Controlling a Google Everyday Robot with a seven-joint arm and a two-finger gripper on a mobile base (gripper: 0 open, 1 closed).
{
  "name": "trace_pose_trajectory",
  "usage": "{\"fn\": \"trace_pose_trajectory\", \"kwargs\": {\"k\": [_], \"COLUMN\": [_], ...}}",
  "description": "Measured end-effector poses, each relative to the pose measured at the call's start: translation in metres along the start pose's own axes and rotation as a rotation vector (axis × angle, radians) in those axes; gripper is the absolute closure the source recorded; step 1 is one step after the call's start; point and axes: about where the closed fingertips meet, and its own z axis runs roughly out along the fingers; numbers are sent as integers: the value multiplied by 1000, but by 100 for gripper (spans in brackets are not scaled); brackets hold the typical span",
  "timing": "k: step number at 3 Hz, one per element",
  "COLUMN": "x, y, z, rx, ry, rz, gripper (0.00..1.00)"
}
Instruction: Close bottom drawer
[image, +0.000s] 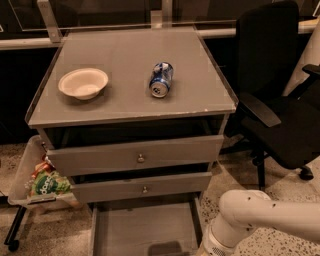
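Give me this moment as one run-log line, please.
bottom drawer: open, bare inside | arm: low, by drawer's right front corner | end effector: out of view below frame edge | step: not yet closed

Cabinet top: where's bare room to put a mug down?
On the cabinet top, free: the front strip, the back half behind the paper bowl and soda can, and the right edge. The bottom drawer is bare too, but the arm crowds its right side; the gripper is below view.
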Motion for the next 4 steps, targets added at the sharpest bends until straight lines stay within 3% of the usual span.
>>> {"fn": "trace_pose_trajectory", "kwargs": {"k": [1,2,4], "x": [12,37,63], "y": [-7,-29,-56], "z": [34,94,180], "rx": [-41,-76,-140], "ry": [-11,-17,-10], "rz": [48,169,308], "gripper": [100,100,100]}}
